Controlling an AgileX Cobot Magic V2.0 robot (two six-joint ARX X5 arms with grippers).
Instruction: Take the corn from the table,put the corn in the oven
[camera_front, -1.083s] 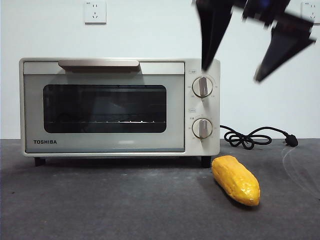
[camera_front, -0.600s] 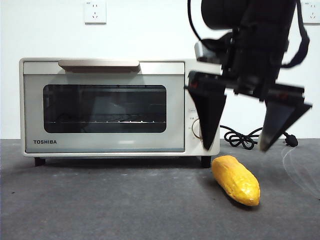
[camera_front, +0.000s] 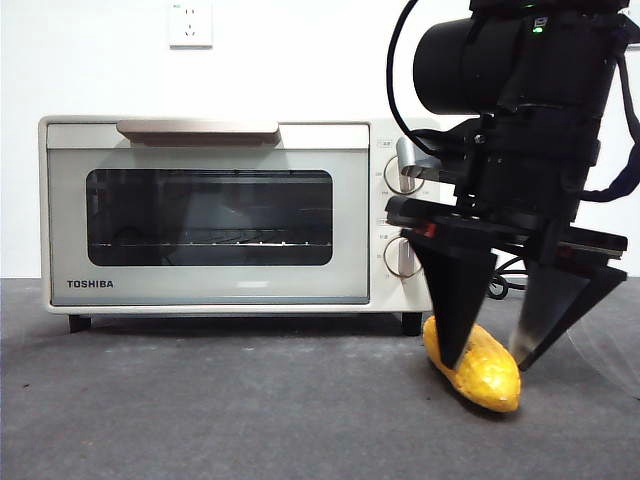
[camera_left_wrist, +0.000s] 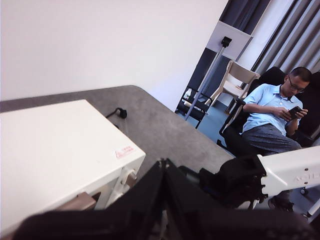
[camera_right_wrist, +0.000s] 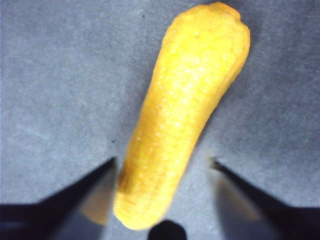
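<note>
One corn (camera_front: 478, 368) lies on the table (camera_front: 200, 400), just in front of the right corner of the one oven (camera_front: 240, 212), whose door is closed. The right gripper (camera_front: 490, 358) is spread wide, one jaw on each side of the corn, not clenched on it. The left gripper (camera_left_wrist: 162, 165) is high above the oven and looks closed, holding nothing

The right gripper (camera_front: 490, 355) has two matte black, wedge-shaped jaws tapering to points beneath a flat black bar. Above sits a black cylindrical housing with a small green light, and black cables loop alongside.
</note>
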